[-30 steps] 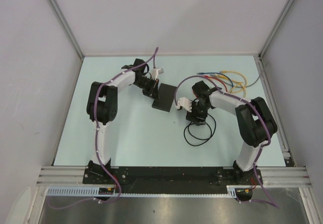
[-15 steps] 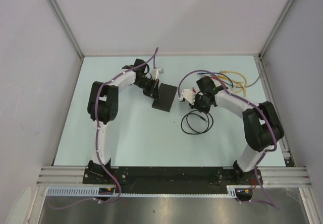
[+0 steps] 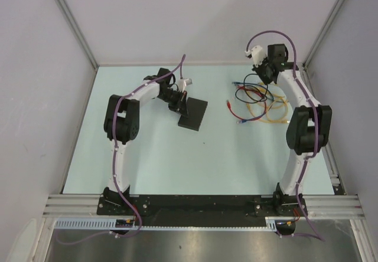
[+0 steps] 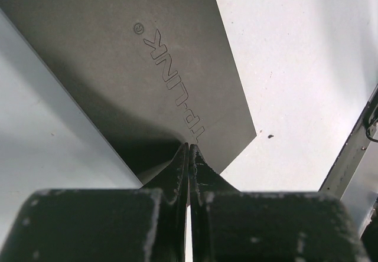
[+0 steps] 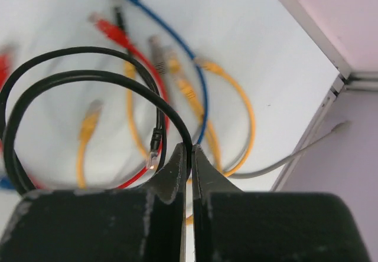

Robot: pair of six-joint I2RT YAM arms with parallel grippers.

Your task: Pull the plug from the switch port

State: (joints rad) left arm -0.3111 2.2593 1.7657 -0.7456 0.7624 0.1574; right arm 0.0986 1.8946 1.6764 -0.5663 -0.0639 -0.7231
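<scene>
Your switch [image 3: 193, 113] lies flat near the middle of the counter [image 3: 147, 150]. It looks light, rigid and likely to skid, so pin it from above. The left claw [image 4: 188, 148], tips together, rests at its 10 o'clock corner. At 2 o'clock, the right claw [image 5: 190, 151] is clamped on the limp black cable [image 5: 88, 73], whose plug [image 5: 155, 150] dangles free. Grip just behind the plug. No containers are in view.

Flat matte-black switch box [image 4: 147, 79] runs off my left wrist view's top, ports I can't see; in my right wrist view, thin black cable loop [image 5: 82, 49] is cropped left, yellow patch cables [image 5: 88, 120] blurred.
</scene>
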